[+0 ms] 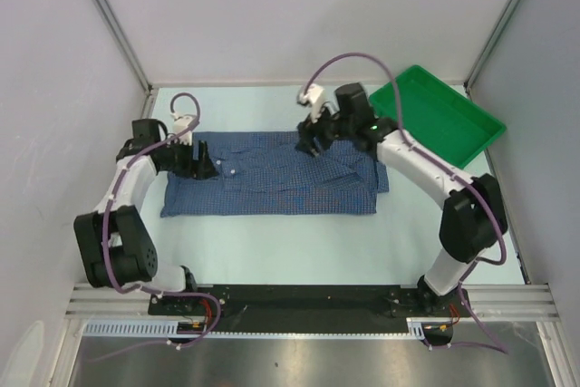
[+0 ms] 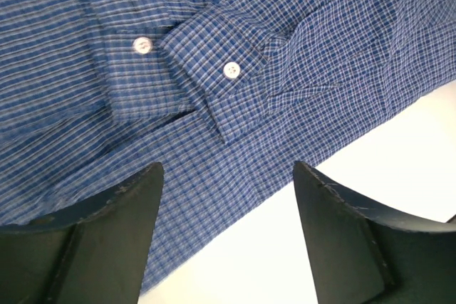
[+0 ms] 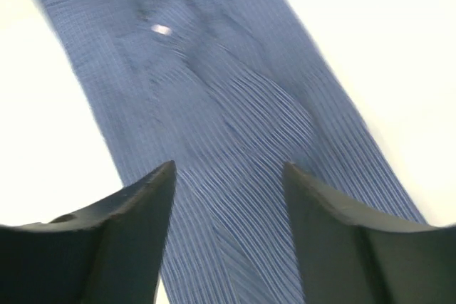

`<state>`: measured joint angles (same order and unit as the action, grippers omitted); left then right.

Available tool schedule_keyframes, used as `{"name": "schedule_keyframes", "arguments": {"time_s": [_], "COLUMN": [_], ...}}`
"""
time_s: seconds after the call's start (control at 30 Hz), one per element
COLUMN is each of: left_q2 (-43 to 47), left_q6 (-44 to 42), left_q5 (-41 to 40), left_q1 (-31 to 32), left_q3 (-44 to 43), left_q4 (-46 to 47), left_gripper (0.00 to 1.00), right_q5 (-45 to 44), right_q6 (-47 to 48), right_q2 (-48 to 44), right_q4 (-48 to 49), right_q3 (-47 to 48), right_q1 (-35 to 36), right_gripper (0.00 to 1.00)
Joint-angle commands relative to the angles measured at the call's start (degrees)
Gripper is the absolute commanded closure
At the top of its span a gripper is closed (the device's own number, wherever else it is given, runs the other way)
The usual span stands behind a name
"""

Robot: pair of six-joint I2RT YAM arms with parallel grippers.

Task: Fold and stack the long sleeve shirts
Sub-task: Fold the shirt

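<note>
The blue checked long sleeve shirt (image 1: 272, 177) lies folded into a wide rectangle in the middle of the table. My left gripper (image 1: 205, 162) hovers open over its left part, about midway between the far and near edges. In the left wrist view the shirt (image 2: 214, 48) shows two buttoned cuffs (image 2: 214, 83) side by side, and my left gripper (image 2: 228, 172) is empty above the shirt's edge. My right gripper (image 1: 311, 144) hovers open over the shirt's upper right part. In the right wrist view my right gripper (image 3: 228, 172) is open above the blurred cloth (image 3: 228, 105).
A green plastic tray (image 1: 439, 113) stands at the back right, empty. White walls close in the table on the left, back and right. Bare pale table (image 1: 272, 242) lies in front of the shirt.
</note>
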<state>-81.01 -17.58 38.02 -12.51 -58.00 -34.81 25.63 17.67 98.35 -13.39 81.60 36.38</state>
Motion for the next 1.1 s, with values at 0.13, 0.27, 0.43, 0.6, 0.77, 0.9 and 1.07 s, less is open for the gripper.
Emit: {"name": "schedule_keyframes", "arguments": {"time_s": [0.13, 0.27, 0.43, 0.6, 0.77, 0.9, 1.07], "left_q2": [-9.9, -14.8, -18.6, -20.2, -21.8, -23.0, -23.8], "left_q6": [4.8, 6.7, 7.8, 9.6, 11.3, 12.0, 12.7], "left_q5": [-4.2, -3.9, -1.2, -0.5, 1.1, 1.7, 1.4], "left_q1": [5.0, 5.7, 6.0, 6.1, 6.2, 6.2, 6.2], "left_q3": [-1.8, -2.8, -3.9, -4.1, -4.8, -5.5, -5.8], "left_q4": [6.7, 9.0, 11.2, 14.7, 15.7, 16.2, 16.4], "left_gripper": [0.25, 0.26, 0.32, 0.41, 0.48, 0.54, 0.53], "right_q5": [8.3, 7.9, 5.3, 3.1, 1.7, 0.8, 0.3], "right_q6": [-5.9, -8.6, -9.8, -11.0, -11.4, -12.0, -12.6], "right_q2": [2.5, 4.0, 6.3, 10.6, 12.6, 13.3, 13.4], "right_q4": [-12.7, -12.1, -10.6, -9.9, -9.4, -8.8, -8.4], "right_q3": [-5.0, -8.1, -11.3, -11.6, -11.7, -12.1, -12.2], "right_q1": [-14.2, -17.0, -17.8, -19.4, -20.2, -20.8, -21.5], "right_gripper": [0.55, 0.63, 0.76, 0.84, 0.87, 0.88, 0.88]}}
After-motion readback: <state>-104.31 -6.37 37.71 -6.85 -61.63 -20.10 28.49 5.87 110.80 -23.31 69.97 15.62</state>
